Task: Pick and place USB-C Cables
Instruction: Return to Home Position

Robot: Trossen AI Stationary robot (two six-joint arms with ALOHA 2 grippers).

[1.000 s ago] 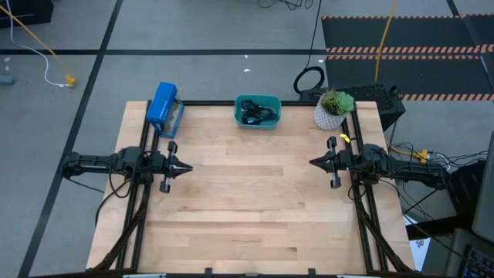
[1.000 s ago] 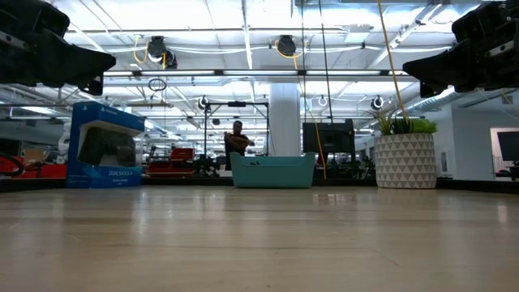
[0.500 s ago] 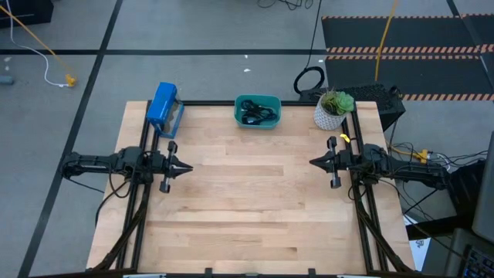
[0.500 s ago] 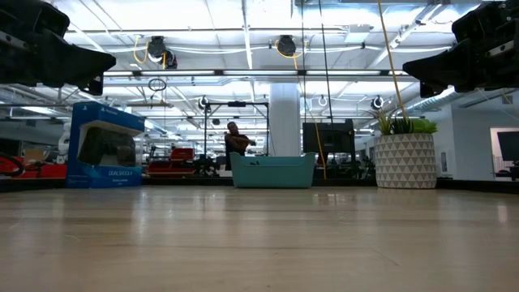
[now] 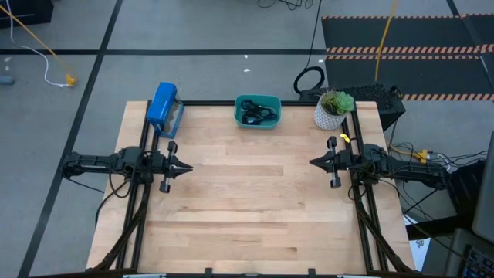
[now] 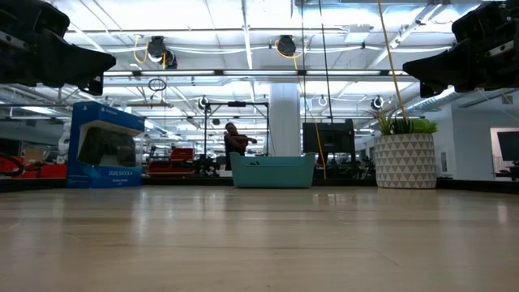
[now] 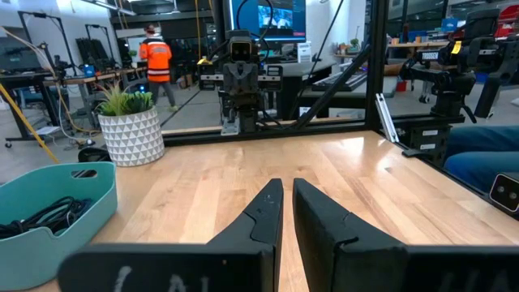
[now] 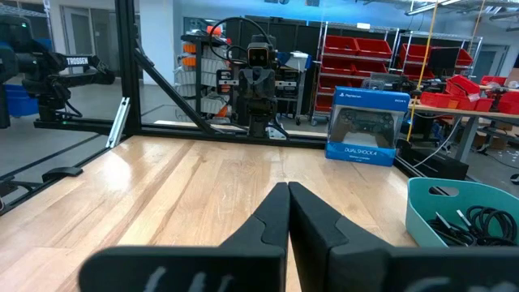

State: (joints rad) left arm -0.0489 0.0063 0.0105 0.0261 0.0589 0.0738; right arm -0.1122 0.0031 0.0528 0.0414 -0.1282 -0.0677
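Note:
The teal bin (image 5: pixel 257 122) stands at the middle of the table's far edge. Black USB-C cables (image 5: pixel 257 113) lie tangled inside it, also seen in the left wrist view (image 7: pixel 40 217) and the right wrist view (image 8: pixel 470 221). I cannot make out a bluish-grey cable among them. My left gripper (image 5: pixel 191 166) hovers shut over the table's left side, pointing right. My right gripper (image 5: pixel 311 162) hovers shut over the right side, pointing left. Both are well above the wood (image 6: pixel 109 61) (image 6: pixel 405 66) and far from the bin.
A blue boxed game controller (image 5: pixel 163 108) stands at the far left corner and a potted plant (image 5: pixel 333 110) at the far right corner. A large black cable loop (image 5: pixel 309 79) lies on the floor beyond the table. Bare wood (image 5: pixel 247 201) spans the space between the arms.

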